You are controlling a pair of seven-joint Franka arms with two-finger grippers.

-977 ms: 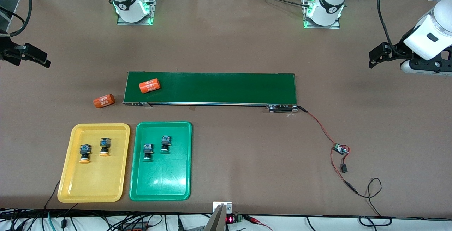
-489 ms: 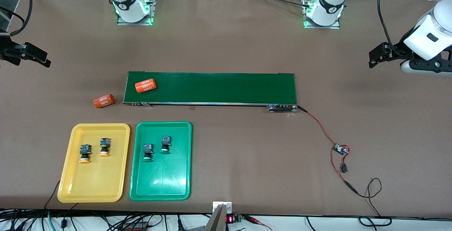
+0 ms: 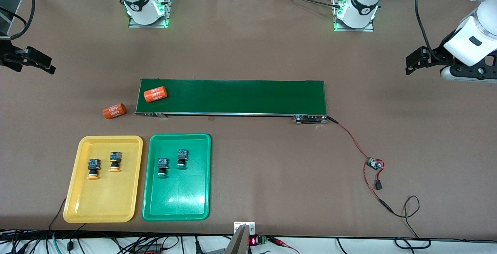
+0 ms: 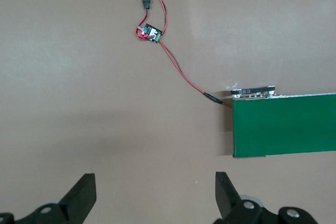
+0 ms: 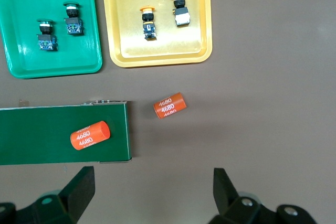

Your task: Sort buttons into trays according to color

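Both arms cut off by front view's side edges: right gripper [image 3: 37, 63] shows only as a dark tip at the right arm's end of the table, left gripper [image 3: 417, 60] w/ wrist partly out of view. In wrist views, only the fingertips [image 4: 84, 192] of the left and fingertips [image 5: 81, 184] of the right show, rest cropped. Conveyor belt [image 4: 286, 124] runs off left wrist view's edge. Lettering on the orange cylinder [image 3: 155, 93] too small to read in front view. Button [image 3: 92, 167] cap details too small to tell.
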